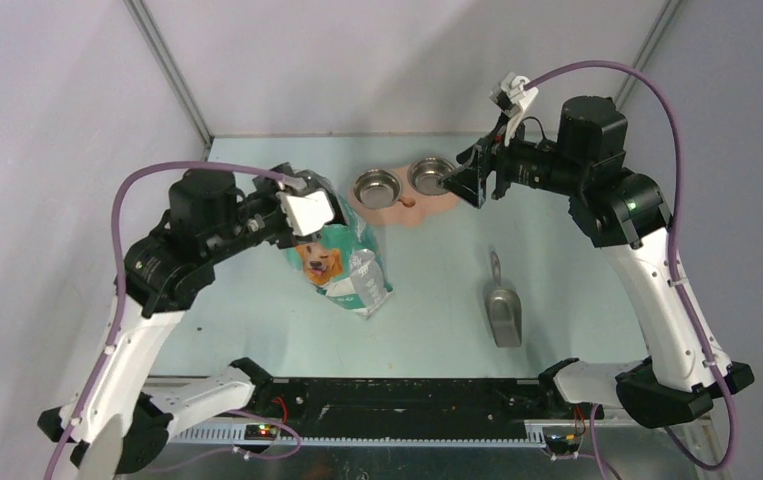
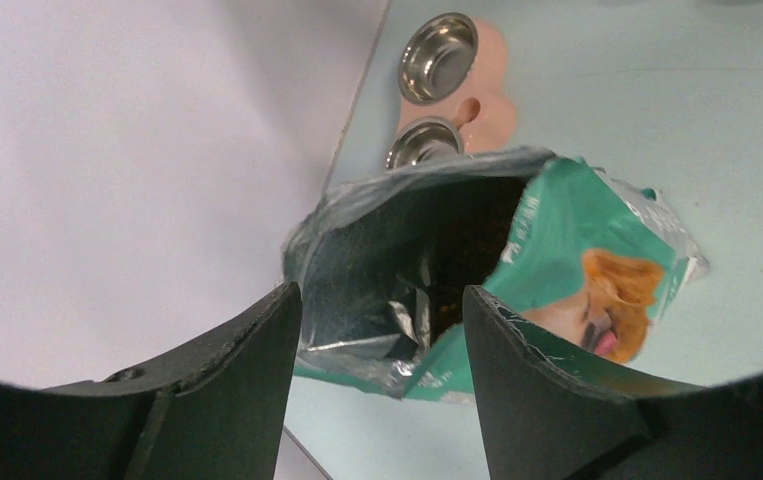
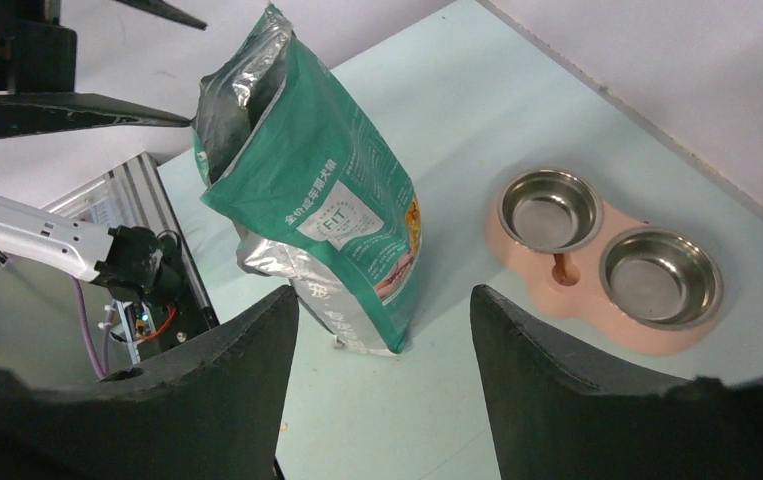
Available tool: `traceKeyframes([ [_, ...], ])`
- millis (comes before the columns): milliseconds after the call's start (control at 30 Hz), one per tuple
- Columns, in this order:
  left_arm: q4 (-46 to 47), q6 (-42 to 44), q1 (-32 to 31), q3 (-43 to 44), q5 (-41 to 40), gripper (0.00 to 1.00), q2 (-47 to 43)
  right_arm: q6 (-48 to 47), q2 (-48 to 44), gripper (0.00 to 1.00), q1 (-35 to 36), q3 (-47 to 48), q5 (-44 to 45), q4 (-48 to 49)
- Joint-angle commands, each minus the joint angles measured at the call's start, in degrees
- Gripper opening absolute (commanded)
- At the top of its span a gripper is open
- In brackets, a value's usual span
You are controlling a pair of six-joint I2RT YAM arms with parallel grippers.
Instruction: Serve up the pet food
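The teal-green foil bag point(image 1: 342, 262) stands open on the table, left of centre. In the left wrist view its mouth point(image 2: 407, 250) gapes, and dark brown pet food point(image 2: 467, 245) shows dimly inside. My left gripper point(image 1: 327, 208) point(image 2: 382, 295) is open and hovers just above and behind the bag's top, holding nothing. My right gripper point(image 1: 465, 186) point(image 3: 385, 295) is open and empty, in the air above the right bowl, facing the bag point(image 3: 307, 190). The pink double feeder point(image 1: 407, 207) holds two steel bowls point(image 1: 377, 187) point(image 1: 431, 175), both empty.
A grey metal scoop point(image 1: 502, 308) lies on the table right of centre, handle pointing away. The feeder point(image 3: 567, 285) sits near the back wall. The black rail point(image 1: 397, 395) runs along the near edge. A few crumbs lie near the bag's foot.
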Motion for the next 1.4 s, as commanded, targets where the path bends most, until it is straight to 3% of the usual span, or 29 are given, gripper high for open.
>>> traceKeyframes([
  [0,8.7,1.0,0.7,-1.0,-2.6,0.71,2.1,0.5,-2.6,0.67,-1.0,-0.5,-0.7,0.8],
  [167,3.2,-0.1,5.7,9.2,1.7,0.76,8.9,-3.6,-4.9,0.68,-2.8,-3.0,0.6,-3.6],
  [267,0.3,-8.6,10.4,16.1,8.8,0.84,12.1,-9.5,-7.8,0.68,-3.4,-7.0,8.8,-10.2],
  [433,7.3,-22.5,12.3,10.3,8.8,0.87,5.9,-18.8,-9.7,0.7,-9.2,-21.7,14.4,-22.1],
  [533,9.4,-28.3,15.2,6.4,7.0,0.89,0.5,-18.6,-6.4,0.71,-15.0,-25.6,12.8,-23.6],
  [633,7.7,-34.3,19.5,5.2,4.8,0.92,-2.7,-17.0,1.4,0.75,-20.9,-26.5,11.4,-22.5],
  [767,-0.8,-33.8,20.8,2.0,3.2,0.92,-7.3,-15.9,11.8,0.76,-24.8,-26.7,8.6,-17.6],
  [933,-7.9,-33.9,23.5,-3.8,8.4,0.91,-15.7,-15.1,22.4,0.72,-25.9,-27.3,6.1,-12.0],
  [1100,-9.3,-33.7,26.4,-9.5,10.2,0.9,-20.0,-16.1,27.3,0.69,-26.2,-28.4,5.1,-7.9],
  [1367,-5.8,-39.7,32.0,-12.6,17.5,0.84,-19.4,-14.5,32.3,0.6,-24.3,-29.4,4.6,-2.8],
])
